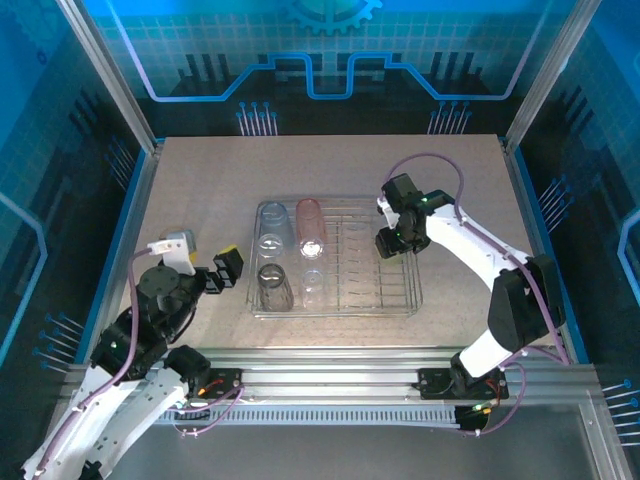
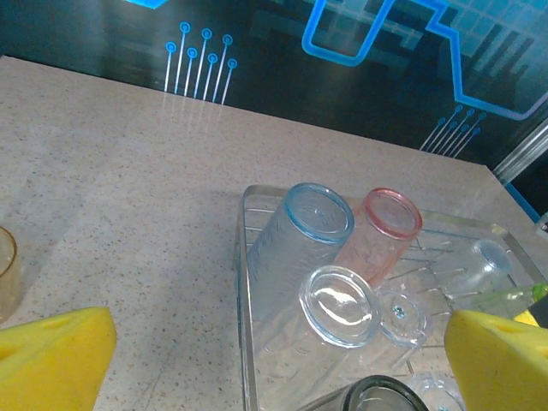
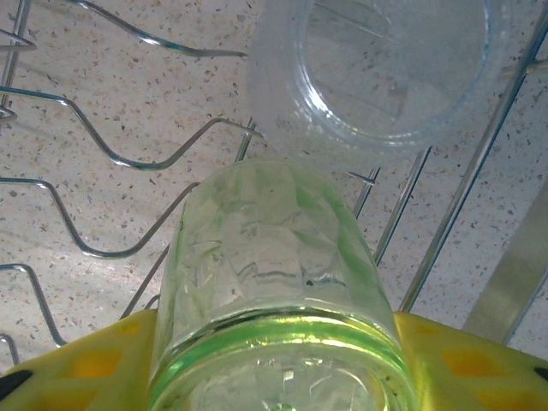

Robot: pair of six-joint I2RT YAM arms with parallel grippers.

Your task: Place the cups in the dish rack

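Observation:
The dish rack (image 1: 400, 300) sits mid-table, a silver wire frame. Its left part holds a pale blue cup (image 1: 271, 228), a pink cup (image 1: 311, 225), a smoky grey cup (image 1: 274, 287) and a clear cup (image 1: 313, 283). My right gripper (image 1: 392, 240) hangs over the rack's right half, shut on a yellow-green cup (image 3: 274, 282) between its yellow pads (image 3: 86, 368); rack tines (image 3: 128, 163) and a clear cup (image 3: 385, 68) lie just beyond it. My left gripper (image 1: 225, 268) is open and empty beside the rack's left edge, facing the blue cup (image 2: 300, 240), the pink cup (image 2: 381, 240) and the clear cup (image 2: 338, 304).
A yellowish cup edge (image 2: 7, 274) shows on the table to the left of my left gripper. Bare speckled tabletop (image 1: 200, 190) surrounds the rack. Metal frame posts and blue walls (image 1: 110, 80) close in the table's sides and back.

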